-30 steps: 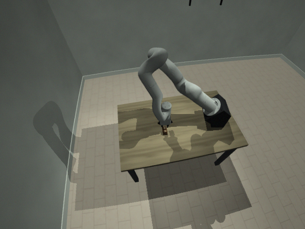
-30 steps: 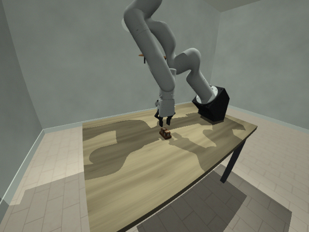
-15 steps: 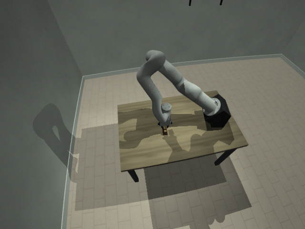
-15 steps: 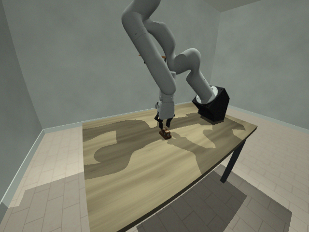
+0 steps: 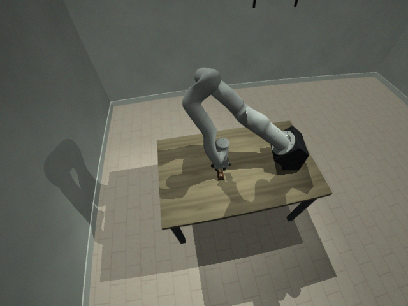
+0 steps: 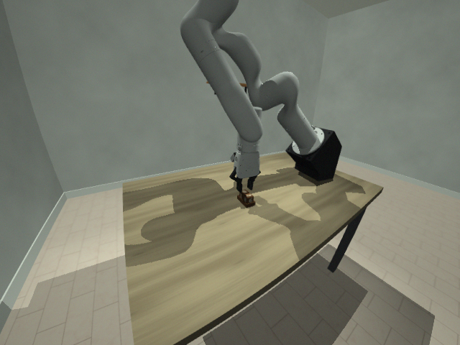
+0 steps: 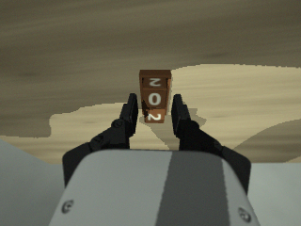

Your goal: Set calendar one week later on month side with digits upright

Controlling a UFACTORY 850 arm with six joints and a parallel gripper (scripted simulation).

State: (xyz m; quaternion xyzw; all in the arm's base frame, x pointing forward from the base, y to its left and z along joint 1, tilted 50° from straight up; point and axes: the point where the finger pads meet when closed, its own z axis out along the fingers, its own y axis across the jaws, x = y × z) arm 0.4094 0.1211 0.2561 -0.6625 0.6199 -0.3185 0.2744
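Currently the gripper (image 7: 152, 109) hangs just above the calendar tray (image 6: 246, 198), fingers about half apart and gripping nothing. Tray sits near the middle of the table (image 6: 208, 267), closer to the edge opposite the black arm base (image 6: 326, 156). Wrist view: 2 cubes (image 7: 154, 99) in the tray, tops showing 0 and 2; a third white mark beyond is another 2.

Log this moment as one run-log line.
phase: approach | end effector: open, empty, above calendar | cubes: in tray, top digits 0, 2 | table: tray flat

Brown calendar tray (image 7: 155, 74) flat on table, cubes (image 7: 154, 99) side by side
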